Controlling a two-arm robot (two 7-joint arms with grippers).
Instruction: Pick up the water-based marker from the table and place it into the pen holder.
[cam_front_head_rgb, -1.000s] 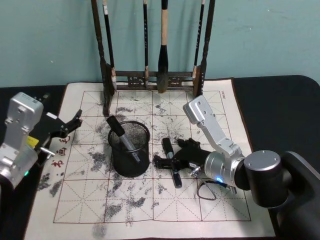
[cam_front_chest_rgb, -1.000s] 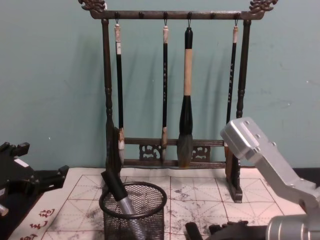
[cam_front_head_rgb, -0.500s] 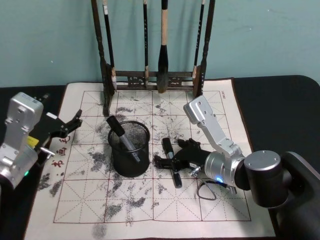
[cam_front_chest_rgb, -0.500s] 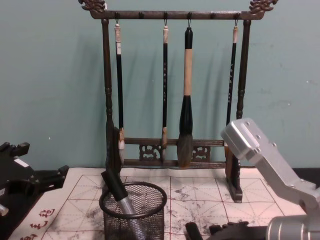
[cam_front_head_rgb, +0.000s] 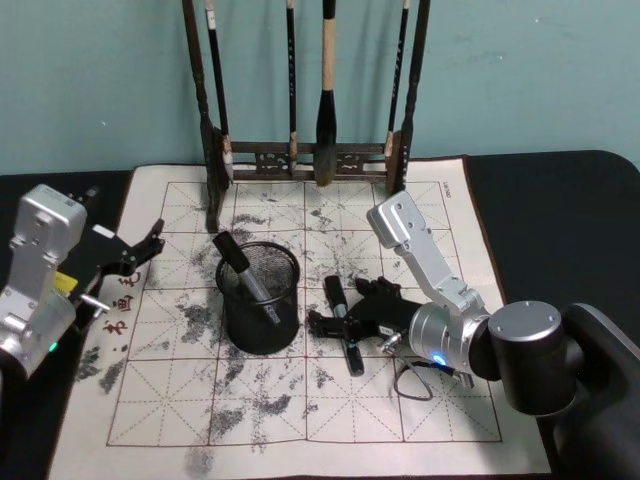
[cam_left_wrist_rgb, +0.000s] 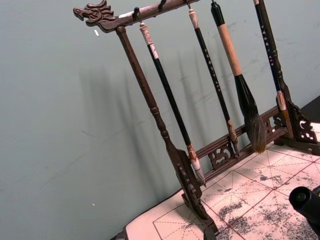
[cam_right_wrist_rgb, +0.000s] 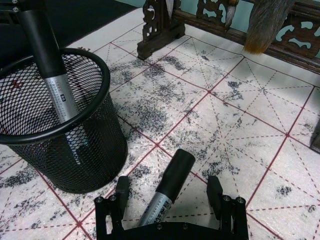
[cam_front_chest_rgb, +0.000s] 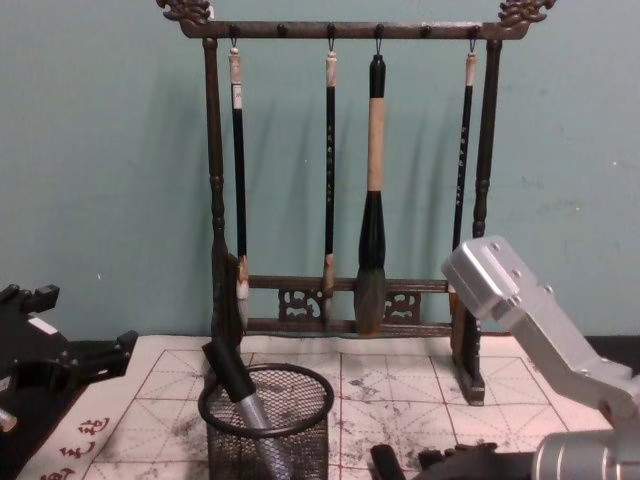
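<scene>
The water-based marker (cam_front_head_rgb: 340, 305) was seen lying flat on the ink-stained mat (cam_front_head_rgb: 300, 420) near the middle of the surface (cam_front_head_rgb: 560, 200). It lay just beside the pen holder (cam_front_head_rgb: 250, 325), on the side toward the right edge. The right claw (cam_front_head_rgb: 346, 320) was set low over it and spread wide, with one finger on each side of the barrel.

That gap was made plain in the right wrist view. There the fingers (cam_right_wrist_rgb: 121, 190) were shown clear of the marker's silver body, and its black cap was pointed toward the brush rack (cam_right_wrist_rgb: 160, 27). From the head view, contact could not be judged.

A second marker (cam_front_head_rgb: 243, 270) was found leaning inside the holder, its cap above the rim. In the chest view the holder was cut off at the lower border, and the lying marker could hardly be made out.

The left claw (cam_front_head_rgb: 140, 248) was held idle near the left edge, fingers apart and nothing held. The rack was stood at the far edge. Its brushes (cam_front_chest_rgb: 372, 200) were shown from hook to tip in the chest view, while their tops were cut off in the head view. A dark round shape (cam_left_wrist_rgb: 305, 200) at the left wrist view's border could not be identified.
</scene>
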